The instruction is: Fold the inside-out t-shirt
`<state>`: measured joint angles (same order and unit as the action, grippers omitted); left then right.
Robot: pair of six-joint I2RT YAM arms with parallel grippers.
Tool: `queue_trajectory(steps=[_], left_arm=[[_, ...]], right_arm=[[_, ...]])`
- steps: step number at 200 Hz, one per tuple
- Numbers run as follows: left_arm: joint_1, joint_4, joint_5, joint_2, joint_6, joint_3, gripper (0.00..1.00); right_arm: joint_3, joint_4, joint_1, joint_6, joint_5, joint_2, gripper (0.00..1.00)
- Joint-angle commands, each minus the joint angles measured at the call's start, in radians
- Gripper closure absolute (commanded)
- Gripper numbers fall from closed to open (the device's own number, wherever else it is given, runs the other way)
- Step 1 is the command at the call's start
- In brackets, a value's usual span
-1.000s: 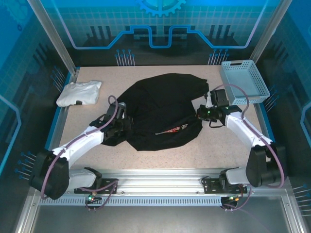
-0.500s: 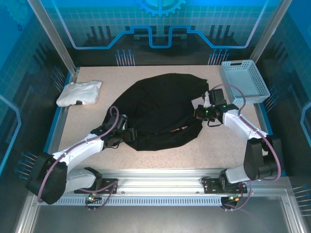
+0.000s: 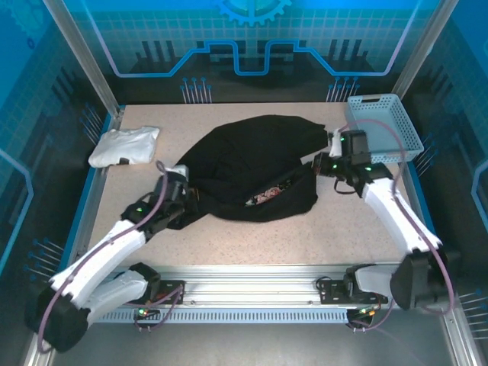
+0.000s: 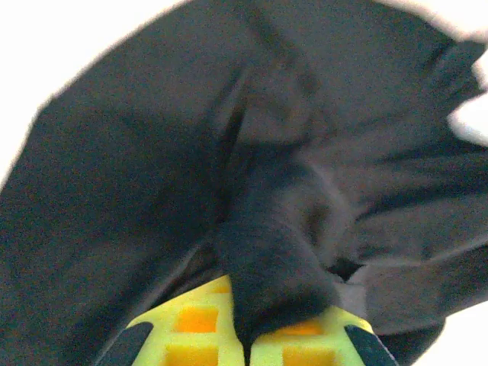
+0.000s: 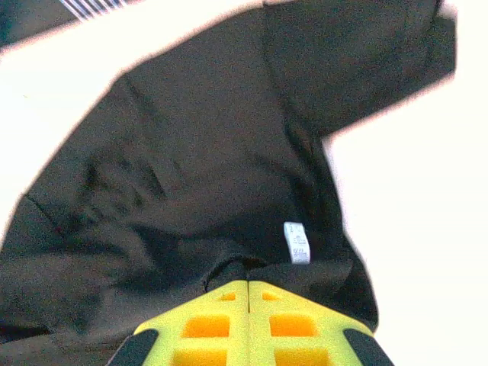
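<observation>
From above, the light is even and diffuse with a cool blue cast off the enclosure walls. The speckled table (image 3: 229, 244) reads sharp and the arms throw only faint, soft shadows, though the black t-shirt (image 3: 244, 156) swallows most of its fold detail. In both wrist views the table is blown out to glaring white around the dark cloth, cloth edges smear with blur, and the yellow fingers (image 4: 191, 339) at the bottom are fairly sharp.

So the right gripper (image 5: 248, 284) has its yellow jaws pinched tight on a fold of the black shirt (image 5: 191, 152), with a white label (image 5: 297, 242) just past the tips. The rest fans out wrinkly over the pale table (image 5: 412, 229).
</observation>
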<state>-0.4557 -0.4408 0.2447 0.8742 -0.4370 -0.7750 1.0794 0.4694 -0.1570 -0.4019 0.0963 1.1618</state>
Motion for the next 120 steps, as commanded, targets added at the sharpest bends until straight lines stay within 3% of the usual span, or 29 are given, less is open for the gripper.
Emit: queue_trajectory(steps=[1, 33, 67, 100, 120], left_arm=[[-0.003, -0.075, 0.091, -0.115, 0.075, -0.205, 1.0], [-0.004, -0.16, 0.135, -0.165, 0.158, -0.49, 1.0], [-0.004, -0.176, 0.155, -0.161, 0.209, -0.683, 1.0], [0.001, -0.149, 0.285, -0.035, 0.264, -0.7, 1.0], [0.056, -0.106, 0.242, 0.077, 0.246, -0.688, 1.0]], right_arm=[[0.14, 0.053, 0.012, 0.056, -0.094, -0.179, 1.0], [0.326, 0.179, 0.013, 0.098, -0.164, -0.353, 1.0], [0.526, 0.283, 0.012, 0.128, -0.185, -0.419, 1.0], [0.565, 0.263, 0.013, 0.149, -0.207, -0.371, 1.0], [0.5, 0.175, 0.013, 0.153, -0.207, -0.298, 1.0]])
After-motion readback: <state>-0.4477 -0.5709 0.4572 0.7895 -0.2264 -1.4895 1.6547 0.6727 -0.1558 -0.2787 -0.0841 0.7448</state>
